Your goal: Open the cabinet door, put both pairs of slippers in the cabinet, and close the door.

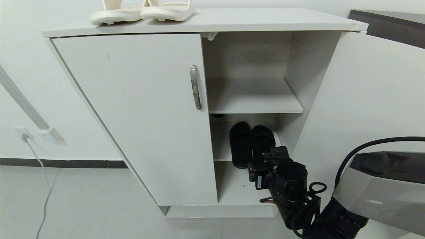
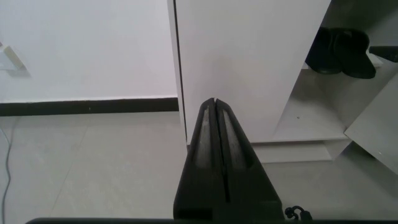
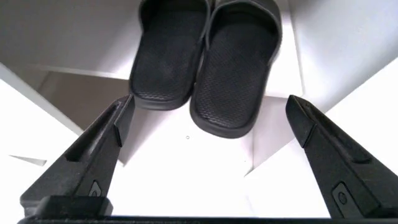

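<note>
Black slippers (image 1: pixel 251 143): a pair lying side by side and touching on the middle shelf (image 1: pixel 220 146), behind the open door. The toes point inward and the heels sit at the shelf's front edge.
White slippers (image 1: pixel 142 11): a pair on top of the cabinet (image 1: pixel 265 20), above the closed door, soles down and lying close together.
Right gripper (image 3: pixel 209 106): low in front of the open side, just outside the middle shelf. Its fingers are spread wide apart and hold nothing. In the right wrist view the black slippers' heels lie between and just beyond the two fingertips.
Left gripper (image 2: pixel 214 106): its fingers are pressed together and hold nothing. It is over the floor (image 1: pixel 83 199), well apart from the cabinet and aimed toward the cabinet's lower front corner.
Left door (image 1: pixel 132 116): closed, with an upright metal handle (image 1: pixel 195 87) at its inner edge.
Right door (image 1: pixel 365 99): swung wide open toward the robot.
Upper shelf (image 1: pixel 252 96): bare white board above the black slippers.
Bottom shelf (image 1: pixel 232 189): white board under the middle shelf.
Wall: a socket (image 1: pixel 23 134) with a grey cord (image 1: pixel 43 172) running down to the floor, a slanted cable duct (image 1: pixel 20 99) above it, and a dark skirting strip (image 1: pixel 59 163) along the base.
</note>
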`<state>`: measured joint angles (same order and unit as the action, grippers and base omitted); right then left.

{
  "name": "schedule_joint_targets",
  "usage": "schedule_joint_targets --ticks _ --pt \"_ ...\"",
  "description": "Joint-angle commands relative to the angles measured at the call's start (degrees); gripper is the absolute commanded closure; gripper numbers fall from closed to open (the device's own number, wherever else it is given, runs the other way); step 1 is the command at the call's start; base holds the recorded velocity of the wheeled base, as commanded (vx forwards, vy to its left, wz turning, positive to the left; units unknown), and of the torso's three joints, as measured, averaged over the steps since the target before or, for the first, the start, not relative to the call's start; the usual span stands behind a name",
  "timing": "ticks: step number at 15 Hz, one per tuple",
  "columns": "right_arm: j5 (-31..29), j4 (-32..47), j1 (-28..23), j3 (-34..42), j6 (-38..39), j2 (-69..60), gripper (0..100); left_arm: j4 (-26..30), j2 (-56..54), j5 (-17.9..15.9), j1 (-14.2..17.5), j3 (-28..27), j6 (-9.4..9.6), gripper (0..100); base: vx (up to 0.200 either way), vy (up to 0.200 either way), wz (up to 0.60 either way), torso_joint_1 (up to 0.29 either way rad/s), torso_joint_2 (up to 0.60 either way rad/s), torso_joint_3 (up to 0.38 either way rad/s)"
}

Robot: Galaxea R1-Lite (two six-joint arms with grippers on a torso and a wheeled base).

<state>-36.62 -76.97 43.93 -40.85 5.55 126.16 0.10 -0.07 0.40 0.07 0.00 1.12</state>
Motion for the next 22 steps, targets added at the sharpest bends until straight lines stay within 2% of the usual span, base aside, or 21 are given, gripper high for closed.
schedule_joint_targets --ticks 1,6,11,22 --pt "-0.03 -0.02 0.36 0.07 -0.01 -0.21 0 -0.01 0.07 0.04 0.01 0.0 0.02 100 -0.2 0.0 0.0 0.002 0.0 0.002" --pt "-0.21 -0.11 0.54 0.33 -0.01 -0.21 0 -0.01 0.07 0.04 0.01 0.0 0.02 100 -0.2 0.0 0.0 0.0 0.0 0.0" --pt "-0.21 -2.39 0.63 2.71 -0.1 -0.48 0 -0.01 0.07 0.39 0.01 0.0 -0.68 100 0.0 0.0 0.0 0.0 0.0 0.0" --pt "-0.21 -3.01 0.71 3.5 -0.19 -0.39 0 -0.01 0.07 0.13 0.01 0.0 -0.51 100 0.0 0.0 0.0 0.0 0.0 0.007"
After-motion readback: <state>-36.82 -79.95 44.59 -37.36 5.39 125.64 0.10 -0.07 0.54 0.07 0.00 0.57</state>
